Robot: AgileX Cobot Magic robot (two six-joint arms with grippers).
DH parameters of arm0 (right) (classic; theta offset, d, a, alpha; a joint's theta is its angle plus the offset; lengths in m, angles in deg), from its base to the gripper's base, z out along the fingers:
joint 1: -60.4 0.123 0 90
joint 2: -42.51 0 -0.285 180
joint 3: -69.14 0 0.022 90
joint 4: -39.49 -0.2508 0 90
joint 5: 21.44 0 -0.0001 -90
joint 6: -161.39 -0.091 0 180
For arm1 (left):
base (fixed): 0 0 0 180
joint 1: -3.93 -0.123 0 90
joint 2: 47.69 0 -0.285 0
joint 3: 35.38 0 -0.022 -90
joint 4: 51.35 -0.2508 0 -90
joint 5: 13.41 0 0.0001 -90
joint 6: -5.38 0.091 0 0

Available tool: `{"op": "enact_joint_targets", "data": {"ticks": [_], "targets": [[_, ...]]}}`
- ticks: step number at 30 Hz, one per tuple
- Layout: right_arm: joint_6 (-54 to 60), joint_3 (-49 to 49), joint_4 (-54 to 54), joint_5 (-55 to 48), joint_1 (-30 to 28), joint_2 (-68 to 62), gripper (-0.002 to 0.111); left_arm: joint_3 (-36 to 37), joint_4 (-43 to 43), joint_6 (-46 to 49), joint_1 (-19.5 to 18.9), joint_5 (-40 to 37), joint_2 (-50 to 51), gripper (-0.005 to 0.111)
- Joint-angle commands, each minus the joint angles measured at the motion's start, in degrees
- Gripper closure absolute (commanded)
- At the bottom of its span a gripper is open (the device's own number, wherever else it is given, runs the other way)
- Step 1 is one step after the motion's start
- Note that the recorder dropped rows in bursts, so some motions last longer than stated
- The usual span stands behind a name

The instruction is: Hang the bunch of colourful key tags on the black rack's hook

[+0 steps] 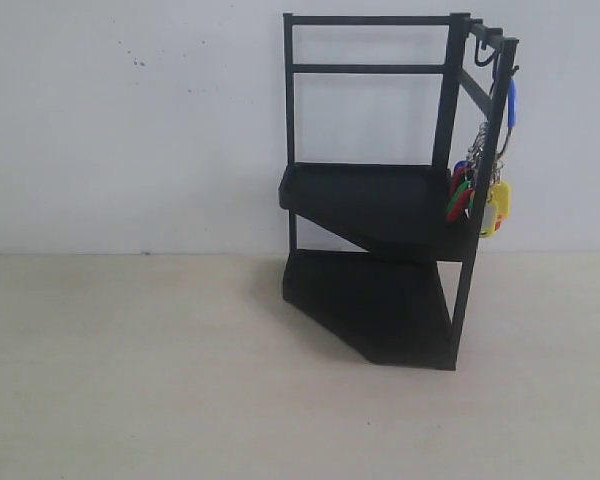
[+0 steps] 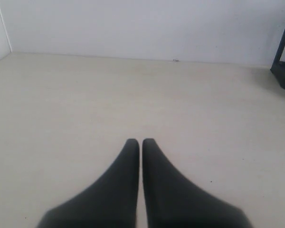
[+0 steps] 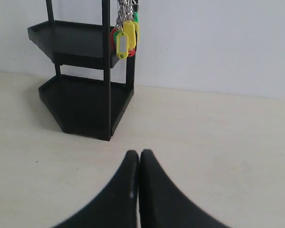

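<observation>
**Left end effector (image 2: 140, 142) and right end effector (image 3: 139, 153): closed, empty**

Both are shown with jaws pressed together and nothing gripped, well apart from the black rack (image 1: 370, 200), presumably because the colourful key tag bunch (image 1: 495, 205) is already suspended from its top rail (image 1: 492, 32). A pale tabletop (image 1: 130, 370) and a plain white wall (image 1: 130, 120) are seen.

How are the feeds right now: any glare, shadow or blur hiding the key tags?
Exterior view: even light, no glare; the black rack reads as a near-solid dark shape, faint shadow beside its base; the key tag bunch is clear. Right wrist view: tags fairly sharp, right gripper blurred. Left wrist view: left gripper soft-edged, tags out of frame.
</observation>
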Motion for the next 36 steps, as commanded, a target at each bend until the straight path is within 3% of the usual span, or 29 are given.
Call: {"op": "enact_joint_targets", "data": {"ticks": [1,6,11,21,27,36], "targets": [[-3.61,4.22,0.6,5.05,0.03,0.43,0.108,-0.14,0.4,0.02,-0.19,0.43,0.2,0.102],[-6.52,8.5,0.6,9.36,0.03,0.43,0.108,-0.14,0.4,0.02,-0.19,0.43,0.2,0.102],[-8.36,8.5,0.6,4.72,0.03,0.43,0.108,-0.14,0.4,0.02,-0.19,0.43,0.2,0.102],[-1.66,8.5,0.93,3.86,0.03,0.43,0.108,-0.14,0.4,0.02,-0.19,0.43,0.2,0.102],[-2.02,8.5,0.93,3.86,-6.74,0.43,0.108,-0.14,0.4,0.02,-0.19,0.43,0.2,0.102],[-2.02,8.5,0.83,3.4,-8.53,0.43,0.108,-0.14,0.4,0.02,-0.19,0.43,0.2,0.102]]}}
